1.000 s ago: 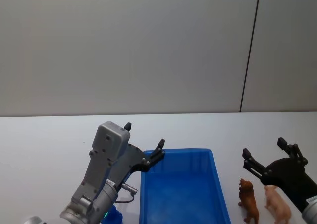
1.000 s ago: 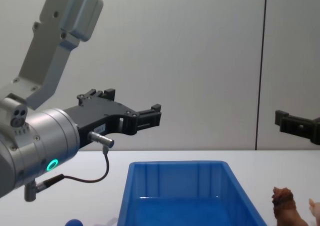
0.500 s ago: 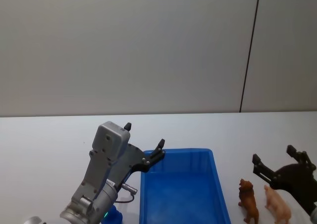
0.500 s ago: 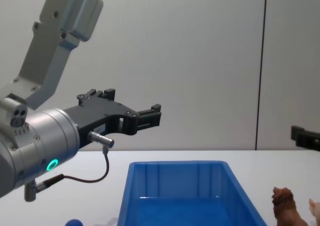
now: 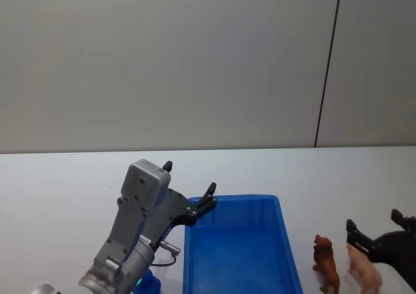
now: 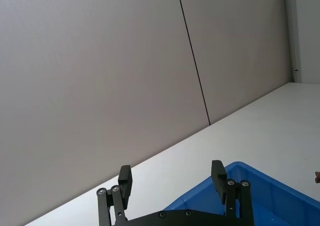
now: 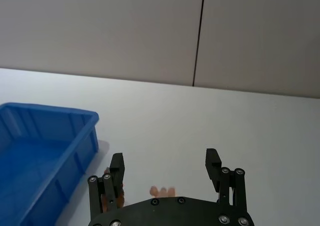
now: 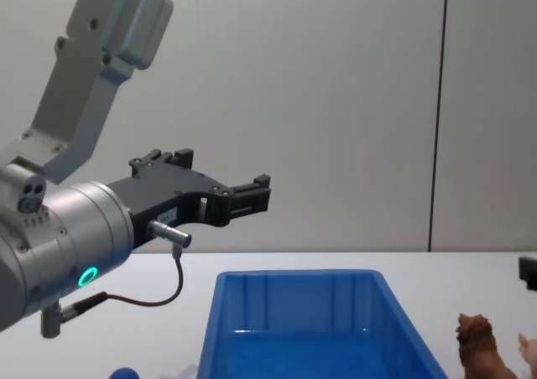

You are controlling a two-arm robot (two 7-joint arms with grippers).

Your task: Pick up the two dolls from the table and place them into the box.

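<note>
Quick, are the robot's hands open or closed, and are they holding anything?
Left gripper: open, holding nothing, raised near the box's left rear corner.
Right gripper: open, holding nothing, close to the pink doll.

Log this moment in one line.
left hand open by bin | right hand open near pink toy | dog on table right of bin

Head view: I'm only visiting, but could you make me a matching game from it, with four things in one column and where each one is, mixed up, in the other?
Things:
1. brown dog toy
2. pink animal toy
3. left gripper
4. blue box

Places:
A. between the left gripper and the two animal toys
B. open, raised by the box's left wall
C. on the table, next to the box's right wall
D. farthest right, beneath the open right gripper

Pairs: 1-C, 2-D, 3-B, 4-A.
</note>
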